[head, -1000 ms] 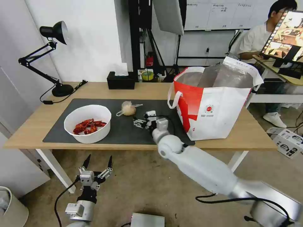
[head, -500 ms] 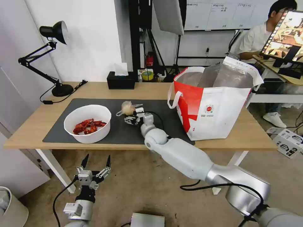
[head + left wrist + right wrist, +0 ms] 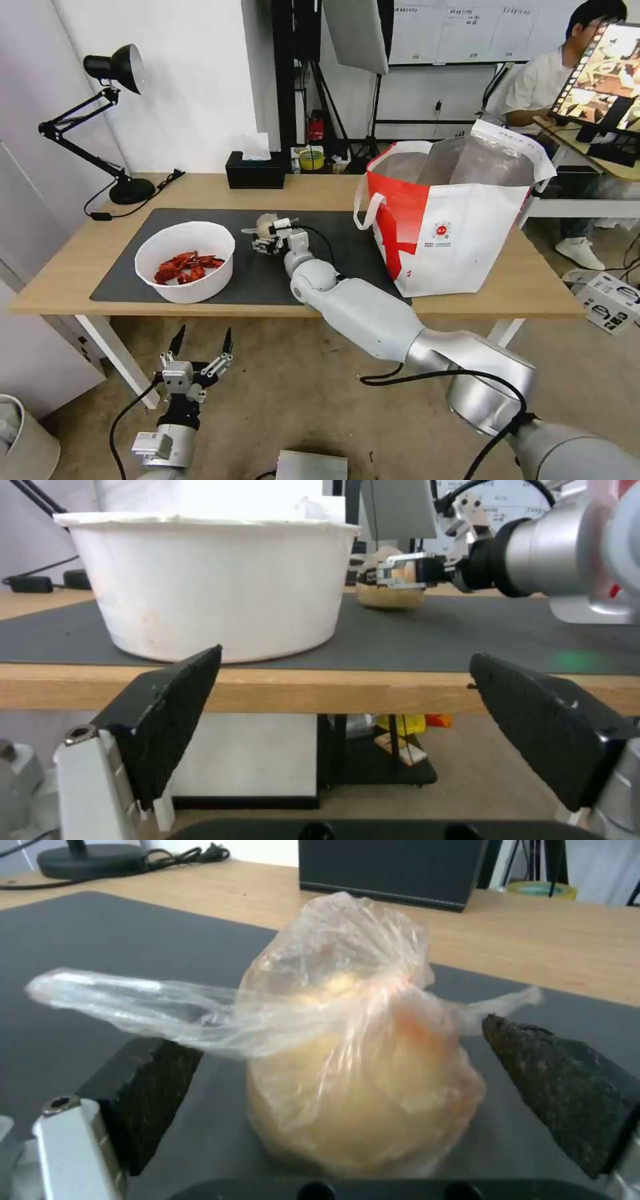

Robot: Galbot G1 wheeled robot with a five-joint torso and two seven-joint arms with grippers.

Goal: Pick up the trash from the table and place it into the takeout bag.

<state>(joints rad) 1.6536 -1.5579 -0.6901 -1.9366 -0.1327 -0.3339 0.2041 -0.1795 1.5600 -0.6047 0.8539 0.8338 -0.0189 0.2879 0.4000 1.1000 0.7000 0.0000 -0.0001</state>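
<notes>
The small knotted clear bag with a beige lump (image 3: 360, 1090) rests on the dark mat (image 3: 267, 283) of the table (image 3: 67, 267). My right gripper (image 3: 265, 238) is open around it, and the right wrist view shows a black finger (image 3: 153, 1090) on each side of the bag with gaps between. The bag (image 3: 266, 221) peeks out just beyond the gripper. Left of them is the white bowl of crayfish shells (image 3: 185, 260). The takeout bag (image 3: 453, 220) stands open at the table's right. My left gripper (image 3: 200, 347) hangs open below the table's front edge.
A black tissue box (image 3: 255, 172) and a desk lamp (image 3: 123, 190) stand along the table's far side. The bowl (image 3: 213, 580) sits close to the front edge, right above my left gripper (image 3: 345, 654). A pale bin (image 3: 20, 440) stands on the floor at the left.
My right arm has reached left and away from me across the mat, and its open fingers now straddle the knotted bag. The left arm has barely moved.
</notes>
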